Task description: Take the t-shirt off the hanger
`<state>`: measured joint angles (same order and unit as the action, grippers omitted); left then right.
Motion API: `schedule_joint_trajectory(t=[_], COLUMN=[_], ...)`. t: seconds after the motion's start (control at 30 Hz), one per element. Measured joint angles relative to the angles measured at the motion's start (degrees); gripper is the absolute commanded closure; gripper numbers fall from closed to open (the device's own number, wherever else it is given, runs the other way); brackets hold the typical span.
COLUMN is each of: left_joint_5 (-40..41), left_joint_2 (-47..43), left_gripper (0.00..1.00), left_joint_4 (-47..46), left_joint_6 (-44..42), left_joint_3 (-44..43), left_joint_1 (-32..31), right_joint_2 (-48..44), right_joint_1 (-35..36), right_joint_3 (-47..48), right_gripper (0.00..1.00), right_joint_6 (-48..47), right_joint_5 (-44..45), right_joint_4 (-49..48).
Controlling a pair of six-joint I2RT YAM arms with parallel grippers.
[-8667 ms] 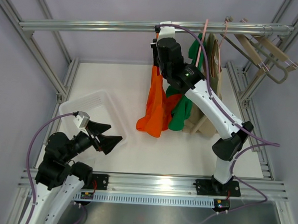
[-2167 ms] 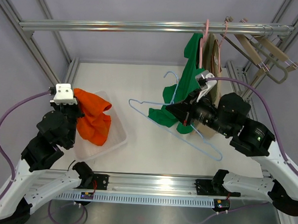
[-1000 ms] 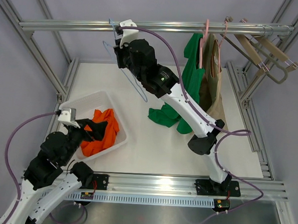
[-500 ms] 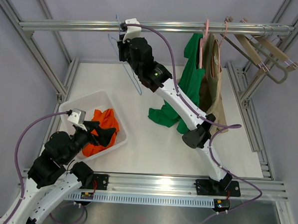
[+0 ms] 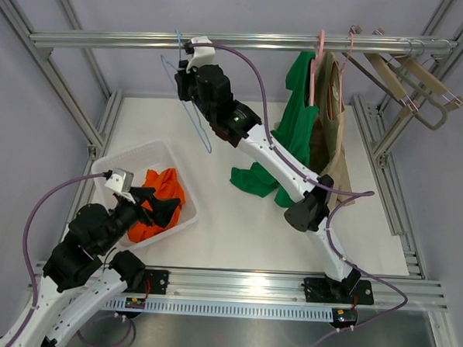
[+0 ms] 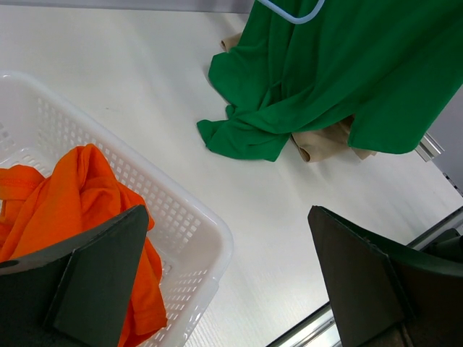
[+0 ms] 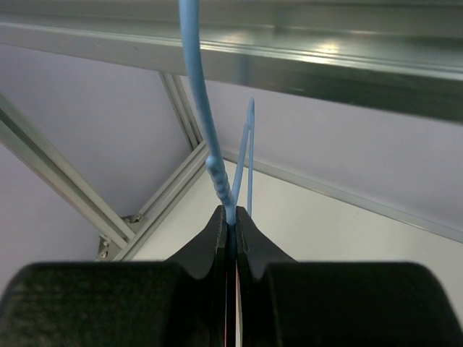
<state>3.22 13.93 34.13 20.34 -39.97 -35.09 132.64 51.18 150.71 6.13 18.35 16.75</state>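
Basket (image 5: 184, 183): white perforated plastic, standing on the desk (image 5: 213, 235).
Basket contents: orange t-shirt (image 5: 160, 195), crumpled, off any hanger, lying wholly inside the walls; nothing else visible in there.
Left end effector (image 6: 228, 278): released, jaws spread wide and gripping nothing, hovering over the basket's near right corner, well above the orange cloth.
Right end effector (image 7: 230, 220): clenched on the neck of the blue hanger (image 7: 194, 72), high above and beyond the basket's far side.
Blue hanger: bare, hook up at the rail (image 5: 106, 39); resting on the rail or only against it, cannot tell.
Green t-shirt (image 5: 296, 122): well right of the basket, hung on a pink hanger (image 5: 319, 50), lower end heaped on the desk.
Beige garment (image 5: 333, 93): just beyond the green one, farther from the basket.
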Motion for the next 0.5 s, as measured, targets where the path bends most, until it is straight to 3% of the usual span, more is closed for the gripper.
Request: schedule_joint_trajectory(t=[0.07, 0.13, 0.23, 0.33, 0.5], left_joint_5=[0.0, 0.0, 0.0, 0.0, -0.7], left_joint_2=[0.0, 0.0, 0.0, 0.0, 0.0], left_gripper=[0.01, 0.01, 0.01, 0.01, 0.01], left_joint_4=[0.0, 0.0, 0.0, 0.0, -0.5], left_joint_6=[0.0, 0.0, 0.0, 0.0, 0.0], left_joint_3=[0.0, 0.0, 0.0, 0.0, 0.0], left_joint_1=[0.1, 0.2, 0.2, 0.2, 0.2], right_joint_2=[-1.9, -4.4, -8.9, -17.1, -36.0], right_joint_1=[0.0, 0.0, 0.0, 0.1, -0.1], right_joint_3=[-3.1, -6.8, -11.7, -20.4, -36.3], right_gripper=[0.40, 0.25, 0.20, 0.23, 0.57], right_joint_6=[0.4, 1.2, 1.9, 2.3, 1.6], right_joint_5=[0.0, -0.3, -1.9, -3.6, -4.0], right_joint_4=[-0.8, 0.1, 2.1, 3.4, 5.0])
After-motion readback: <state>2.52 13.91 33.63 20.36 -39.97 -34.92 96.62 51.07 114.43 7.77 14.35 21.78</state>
